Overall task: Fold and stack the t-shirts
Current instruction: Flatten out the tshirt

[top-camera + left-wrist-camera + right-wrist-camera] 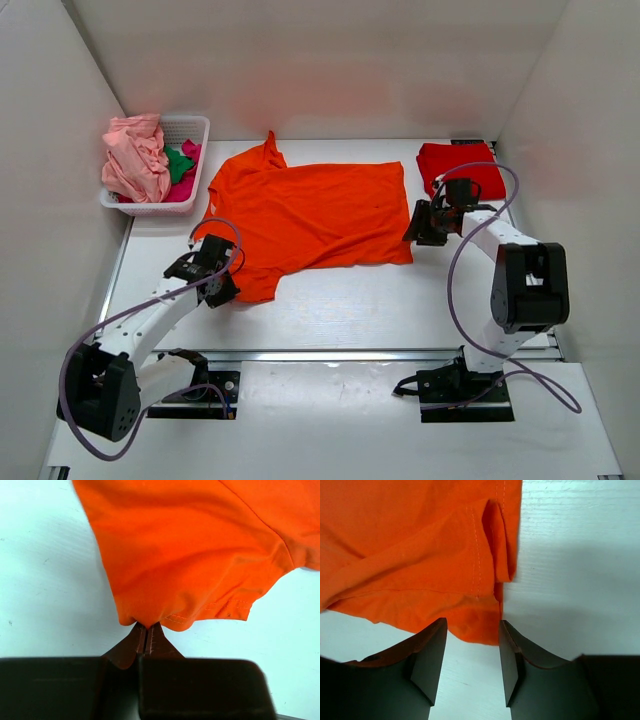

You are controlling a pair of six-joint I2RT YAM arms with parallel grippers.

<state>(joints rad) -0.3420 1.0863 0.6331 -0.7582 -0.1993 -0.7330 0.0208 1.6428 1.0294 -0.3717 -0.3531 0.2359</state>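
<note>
Orange t-shirt [310, 215] spread open near the middle of the table [400, 310], not yet folded, one sleeve toward the near left, bottom hem toward the right. At that sleeve, left gripper [146, 630] pinched tight on the very edge, only a sliver of cloth between the tips. At the near hem corner, right gripper [472, 626] part open, straddling the cloth, gripping nothing so far. At the far right, red t-shirt [460, 170] already folded, just beyond the right gripper. At the far left, pink t-shirt [135, 160], green t-shirt [178, 163] and magenta t-shirt [183, 190] heaped in the basket [200, 122].

Likely trouble: so thin a bite on the sleeve slipping free at the first lift, dropping that side in a crumple. On the right, hem doubled over at the corner, so a closing pinch perhaps catching one layer only, or the fold instead of the edge, giving a skewed crease. Uneven pull between the two arms also apt to drag the cloth toward the red t-shirt and disturb it.

No brand, label or readable writing anywhere in view.
</note>
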